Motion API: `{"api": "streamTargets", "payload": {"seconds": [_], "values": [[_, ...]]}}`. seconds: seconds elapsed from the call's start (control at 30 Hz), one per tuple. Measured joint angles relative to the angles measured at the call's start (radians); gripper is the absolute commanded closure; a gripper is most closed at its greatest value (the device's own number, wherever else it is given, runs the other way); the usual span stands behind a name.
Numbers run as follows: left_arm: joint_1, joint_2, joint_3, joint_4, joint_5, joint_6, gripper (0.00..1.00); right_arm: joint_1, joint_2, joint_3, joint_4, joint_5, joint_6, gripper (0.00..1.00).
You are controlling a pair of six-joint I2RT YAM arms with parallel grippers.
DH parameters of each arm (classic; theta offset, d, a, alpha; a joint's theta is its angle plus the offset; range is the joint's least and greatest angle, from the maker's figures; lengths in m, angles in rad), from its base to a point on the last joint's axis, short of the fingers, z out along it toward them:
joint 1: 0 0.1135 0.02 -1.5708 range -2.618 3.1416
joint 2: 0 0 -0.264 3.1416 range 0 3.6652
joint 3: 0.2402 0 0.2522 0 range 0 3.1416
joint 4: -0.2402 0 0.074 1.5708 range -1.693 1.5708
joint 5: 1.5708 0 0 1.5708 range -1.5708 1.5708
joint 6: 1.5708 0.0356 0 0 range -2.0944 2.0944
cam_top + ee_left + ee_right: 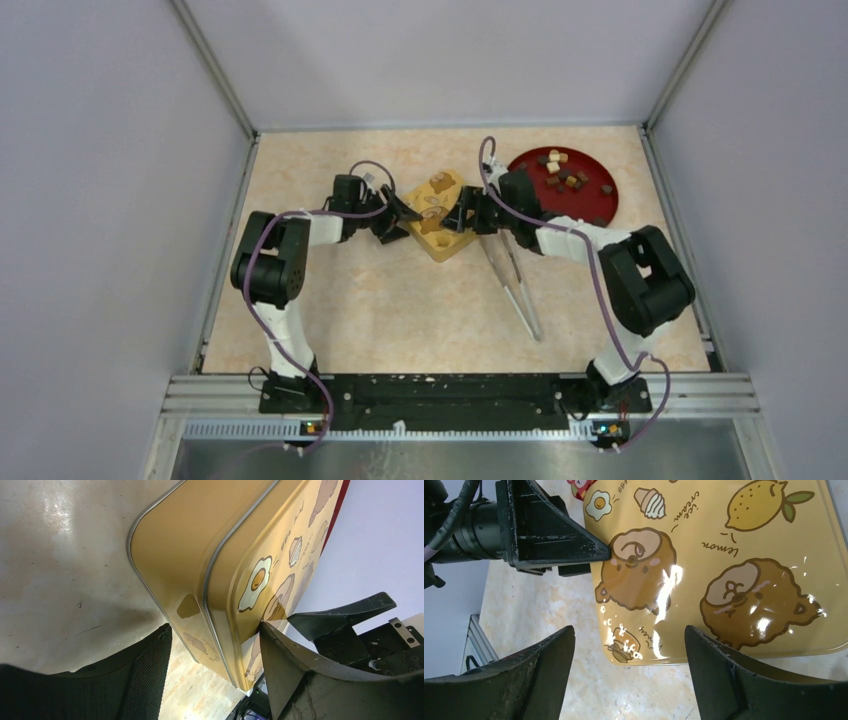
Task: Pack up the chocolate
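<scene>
The chocolate (560, 172) is a scatter of tiny brown and pale lumps on a dark red plate (603, 207) at the back right. A square yellow tin (440, 242) with its cartoon-printed lid (704, 545) on lies mid-table. My left gripper (400, 215) (215, 627) straddles the tin's (175, 540) left corner. One finger (559, 545) touches the lid's top. The mesh-padded finger (145, 675) stands apart from the tin's side. My right gripper (468, 213) (629, 628) is open just off the tin's right corner, holding nothing.
Metal tongs (515, 285) lie on the table in front of the tin, pointing toward the near edge. A small red-and-white patch (576, 487) peeks past the lid's far edge. Grey walls close in the table on both sides and at the back.
</scene>
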Motion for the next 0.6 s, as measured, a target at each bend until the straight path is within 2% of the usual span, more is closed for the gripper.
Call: {"api": "streamTargets", "payload": {"seconds": [0.2, 0.4, 0.6], "values": [[0.0, 0.0, 0.0, -0.004, 0.0, 0.013, 0.3, 0.022, -0.033, 0.009, -0.06, 0.01, 0.005, 0.2], [0.0, 0.0, 0.008, -0.019, 0.0, 0.023, 0.3, 0.102, -0.095, 0.091, -0.083, 0.058, -0.007, 0.19], [0.0, -0.026, 0.029, -0.112, -0.003, 0.053, 0.25, 0.098, -0.006, 0.219, -0.09, 0.111, -0.005, 0.19]]}}
